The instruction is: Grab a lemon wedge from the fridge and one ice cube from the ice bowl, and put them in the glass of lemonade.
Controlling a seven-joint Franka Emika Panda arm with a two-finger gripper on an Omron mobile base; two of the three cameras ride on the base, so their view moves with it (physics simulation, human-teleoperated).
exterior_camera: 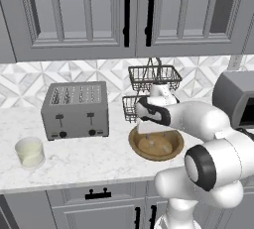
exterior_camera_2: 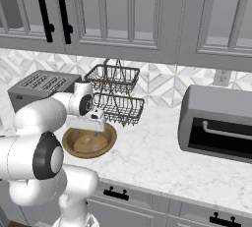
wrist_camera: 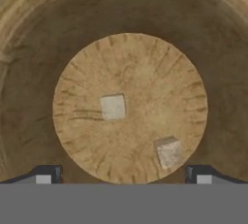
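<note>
A white marble counter [exterior_camera: 89, 161] runs under grey panelled cabinets [exterior_camera: 79, 15]. The gripper [wrist_camera: 123, 173] hangs released inside the wooden ice bowl [exterior_camera: 168, 151], jaws wide apart, nothing between them. 2 ice cubes lie on the bowl floor: one [wrist_camera: 113, 106] near centre, another [wrist_camera: 168, 151] at 5 o'clock. The glass of lemonade [exterior_camera: 30, 152] stands well apart, at 9 o'clock of the bowl. Judging from this, the ice grab is not yet made; whether lemon is already in the glass I cannot tell.

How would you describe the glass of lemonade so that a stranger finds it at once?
Start at the grey toaster on the white counter. To its left, near the counter's front edge, stands the glass of lemonade. It is short, clear and holds pale yellowish liquid, unlike the wooden bowl on the toaster's other side.
</note>
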